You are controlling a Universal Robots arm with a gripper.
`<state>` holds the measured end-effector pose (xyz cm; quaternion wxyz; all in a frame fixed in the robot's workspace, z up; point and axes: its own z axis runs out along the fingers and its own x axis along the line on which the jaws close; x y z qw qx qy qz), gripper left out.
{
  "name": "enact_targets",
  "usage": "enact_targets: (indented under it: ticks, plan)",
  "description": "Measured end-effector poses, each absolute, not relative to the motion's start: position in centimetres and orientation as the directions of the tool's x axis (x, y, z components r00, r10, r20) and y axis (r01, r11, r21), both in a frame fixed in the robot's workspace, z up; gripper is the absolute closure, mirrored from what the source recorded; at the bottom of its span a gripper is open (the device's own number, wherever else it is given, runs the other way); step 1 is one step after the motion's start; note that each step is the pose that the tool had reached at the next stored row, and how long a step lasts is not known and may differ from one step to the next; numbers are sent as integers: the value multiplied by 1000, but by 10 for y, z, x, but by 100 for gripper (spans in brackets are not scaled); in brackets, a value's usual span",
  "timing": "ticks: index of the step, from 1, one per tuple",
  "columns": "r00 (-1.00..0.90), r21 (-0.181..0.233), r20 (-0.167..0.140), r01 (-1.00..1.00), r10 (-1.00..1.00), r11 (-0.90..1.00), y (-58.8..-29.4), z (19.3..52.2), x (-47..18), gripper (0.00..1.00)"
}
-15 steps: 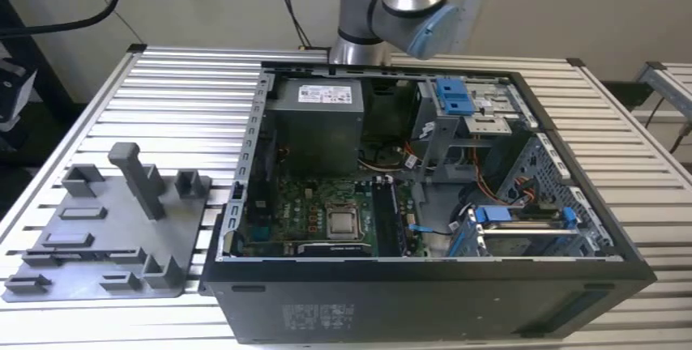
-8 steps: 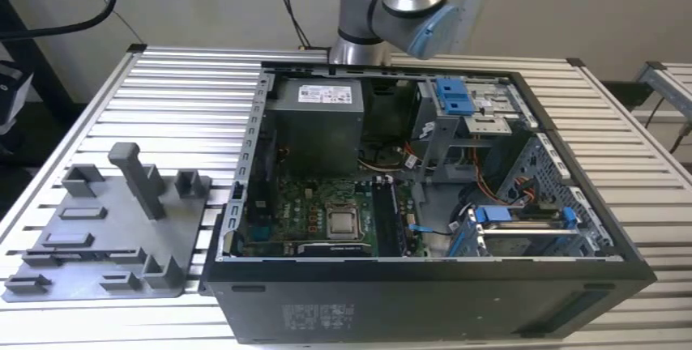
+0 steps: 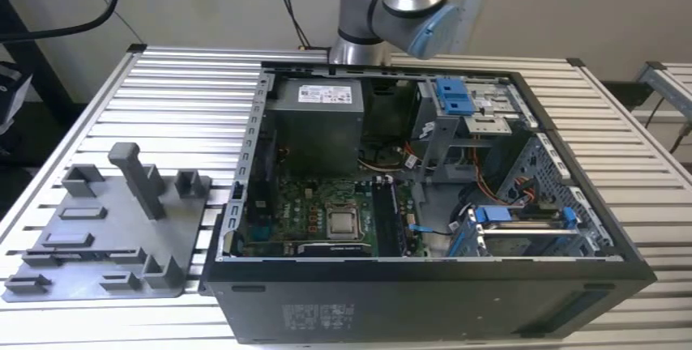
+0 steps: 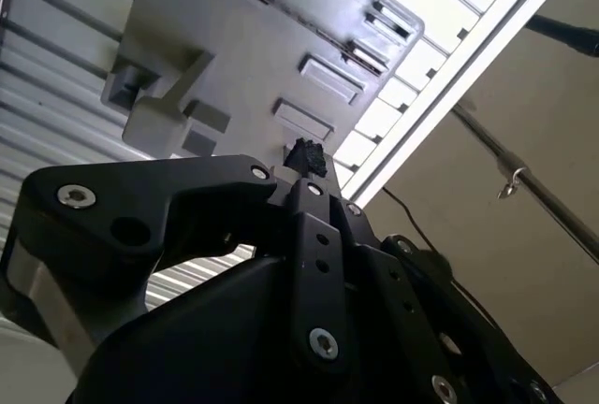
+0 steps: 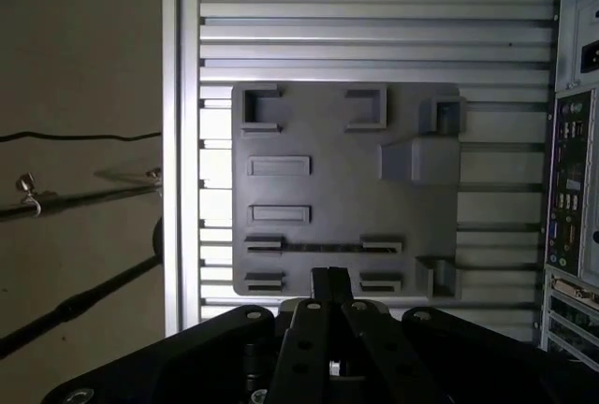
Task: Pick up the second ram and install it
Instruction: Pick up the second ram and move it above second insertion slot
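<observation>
Grey plastic holder plate (image 3: 108, 246) lies on the slatted metal surface (image 3: 173, 107) in the exterior view, on the exterior view's left, just beside the open black computer case (image 3: 433, 297). The motherboard (image 3: 313, 204) is exposed inside the case, and the arm (image 3: 395, 10) rises behind its far wall. In the first wrist view the end effector (image 5: 330, 282) hangs over the holder plate (image 5: 328, 180) with its two black fingers pressed together, only a hairline seam between the tips and nothing gripped. The second ram (image 5: 323, 247) shows as a thin dark strip standing on edge between two small blocks (image 5: 265, 245) on the plate. It sits below the end effector and just ahead of the fingertips, apart from them and crosswise to the seam between the fingers. The computer case (image 5: 571, 189) stands well off to one side of the end effector, past the plate's edge. In the second wrist view the end effector (image 4: 304, 154) is seen from behind its linkage. Its dark, closed tip is poised above the holder plate (image 4: 234, 39), with the ribbed surface (image 4: 56, 95) beyond. The ram cannot be made out there.
</observation>
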<state>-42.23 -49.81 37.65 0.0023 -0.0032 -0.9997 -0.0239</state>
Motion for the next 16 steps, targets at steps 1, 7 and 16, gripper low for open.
enact_targets:
  ticks: [1,7,16]
  plan:
    - [-1000,48,5,7,6,999,-498,376,-422,89]
    - [-1000,49,5,7,6,999,-498,376,-422,89]
    - [-999,48,5,-32,-32,998,-498,376,-422,89]
